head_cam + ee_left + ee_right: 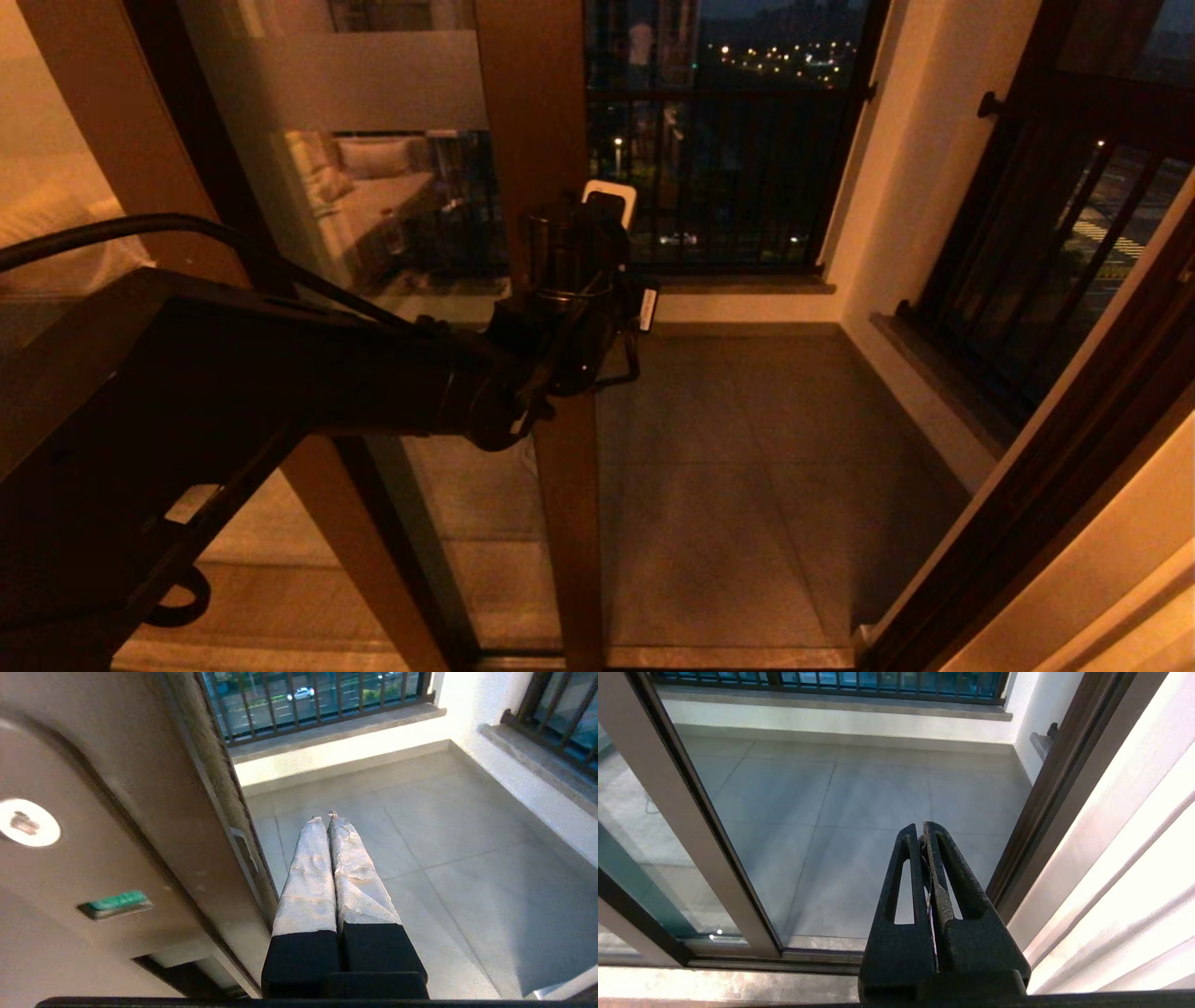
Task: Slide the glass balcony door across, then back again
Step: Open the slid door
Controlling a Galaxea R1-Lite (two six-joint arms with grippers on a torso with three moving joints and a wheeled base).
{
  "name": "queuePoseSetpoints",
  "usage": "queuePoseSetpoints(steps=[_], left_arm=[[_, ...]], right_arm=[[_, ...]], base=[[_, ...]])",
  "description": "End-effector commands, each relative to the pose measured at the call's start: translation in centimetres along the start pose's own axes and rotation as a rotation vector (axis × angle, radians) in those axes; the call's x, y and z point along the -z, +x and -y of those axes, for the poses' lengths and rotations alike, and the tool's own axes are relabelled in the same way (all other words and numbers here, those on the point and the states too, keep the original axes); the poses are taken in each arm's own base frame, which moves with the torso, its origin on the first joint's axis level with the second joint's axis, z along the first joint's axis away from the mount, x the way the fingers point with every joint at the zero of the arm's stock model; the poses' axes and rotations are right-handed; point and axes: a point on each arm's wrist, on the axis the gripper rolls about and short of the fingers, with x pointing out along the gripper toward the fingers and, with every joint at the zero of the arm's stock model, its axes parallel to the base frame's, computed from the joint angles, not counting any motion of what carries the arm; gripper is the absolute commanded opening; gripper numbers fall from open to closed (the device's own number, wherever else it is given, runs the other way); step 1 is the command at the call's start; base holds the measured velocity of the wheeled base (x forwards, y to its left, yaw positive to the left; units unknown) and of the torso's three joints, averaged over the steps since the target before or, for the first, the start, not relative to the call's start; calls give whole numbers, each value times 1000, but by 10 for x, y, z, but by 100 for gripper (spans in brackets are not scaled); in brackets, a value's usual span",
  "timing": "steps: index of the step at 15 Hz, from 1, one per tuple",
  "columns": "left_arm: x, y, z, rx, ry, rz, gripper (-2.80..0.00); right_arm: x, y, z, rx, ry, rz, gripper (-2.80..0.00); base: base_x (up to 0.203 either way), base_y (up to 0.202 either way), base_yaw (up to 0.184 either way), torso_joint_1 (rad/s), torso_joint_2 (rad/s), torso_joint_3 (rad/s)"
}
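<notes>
The glass balcony door (373,233) stands left of centre in the head view, with a frosted band (373,79) near its top and a brown stile (560,523) at its right edge. To the right of that stile the doorway is open to the balcony. My left arm (551,317) reaches out to the stile at mid height. In the left wrist view my left gripper (327,819) is shut and holds nothing. Its taped fingers (308,877) lie right beside the stile's edge (210,765), close to a narrow recessed slot (245,851). My right gripper (923,828) hangs shut and empty, low over the door sill.
Black-barred windows close the balcony ahead (728,140) and on the right (1055,243). The dark door jamb (1046,467) bounds the opening on the right, and a wide brown post (121,140) stands at far left. Grey tile floor (747,485) lies beyond the floor track (738,956).
</notes>
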Motion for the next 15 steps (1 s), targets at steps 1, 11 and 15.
queuePoseSetpoints(steps=[1,11,15], left_arm=[[-3,1,-9,-30,-4,8,-280],[-1,4,-28,-78,3,-8,-280],[4,4,-39,-100,10,-27,-280]], right_arm=[[1,0,0,0,0,-3,-280],[1,0,0,0,0,-3,-280],[1,0,0,0,0,-3,-280]], base=[[0,0,0,0,0,0],[0,0,0,0,0,0],[0,0,0,0,0,0]])
